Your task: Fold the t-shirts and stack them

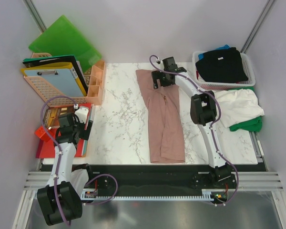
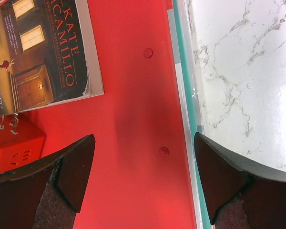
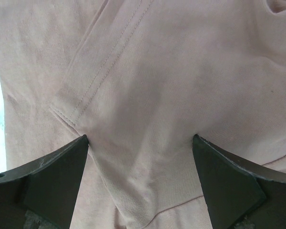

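A dusty pink t-shirt lies folded into a long strip down the middle of the marble table. My right gripper is open at the strip's far end, fingers pressed down on the pink cloth with a ridge of fabric between them. A black t-shirt with a bit of blue sits in the white basket. White and green t-shirts lie heaped at the right edge. My left gripper hangs open over a red folder, empty.
At the left stand a green folder, a peach organiser with clipboards, and a book lying on the red folder. A small red box sits beside the book. The red folder's right edge runs beside my left gripper.
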### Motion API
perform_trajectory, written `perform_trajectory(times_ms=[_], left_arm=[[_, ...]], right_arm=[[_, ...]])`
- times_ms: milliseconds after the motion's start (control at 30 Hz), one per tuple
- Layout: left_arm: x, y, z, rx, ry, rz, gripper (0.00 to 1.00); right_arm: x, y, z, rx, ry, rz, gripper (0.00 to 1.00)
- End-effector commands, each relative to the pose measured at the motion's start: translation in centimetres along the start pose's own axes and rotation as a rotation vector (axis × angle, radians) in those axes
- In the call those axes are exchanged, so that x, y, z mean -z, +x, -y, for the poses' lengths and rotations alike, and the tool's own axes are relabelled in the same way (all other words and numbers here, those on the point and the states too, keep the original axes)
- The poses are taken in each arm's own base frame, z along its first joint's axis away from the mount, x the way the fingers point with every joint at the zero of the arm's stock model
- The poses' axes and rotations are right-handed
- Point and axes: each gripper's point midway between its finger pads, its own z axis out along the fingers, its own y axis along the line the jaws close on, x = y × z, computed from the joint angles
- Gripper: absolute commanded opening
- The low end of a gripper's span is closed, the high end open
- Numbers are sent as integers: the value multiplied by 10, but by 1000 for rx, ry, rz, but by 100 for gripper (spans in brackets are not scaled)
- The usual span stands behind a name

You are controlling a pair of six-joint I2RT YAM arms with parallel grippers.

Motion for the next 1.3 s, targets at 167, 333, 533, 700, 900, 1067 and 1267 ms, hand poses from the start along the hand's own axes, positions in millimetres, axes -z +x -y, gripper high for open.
perform_trajectory(times_ms=[167, 333, 533, 700, 900, 1067, 1267], left_arm=[[7, -7, -3, -4, -10, 29, 91], [9, -12, -4, -6, -15, 49, 91], [10, -15, 0, 22, 4, 71, 91], [7, -10, 4, 11, 17, 60, 91], [3, -10, 8, 16, 44, 59, 91], [10, -17, 3, 5, 21, 83, 91], [9, -13, 3, -3, 22, 69, 91]], right_arm=[[44, -41, -20, 57, -26, 132, 98], [199, -107, -50, 225, -1, 365, 98], [265, -26, -43, 315, 6, 57, 98], [283, 129, -34, 420, -124, -357, 98], [287, 123, -44, 389, -149, -250, 98], [284, 89, -70, 332, -253, -181, 98], [218, 96, -67, 284, -260, -258, 98]])
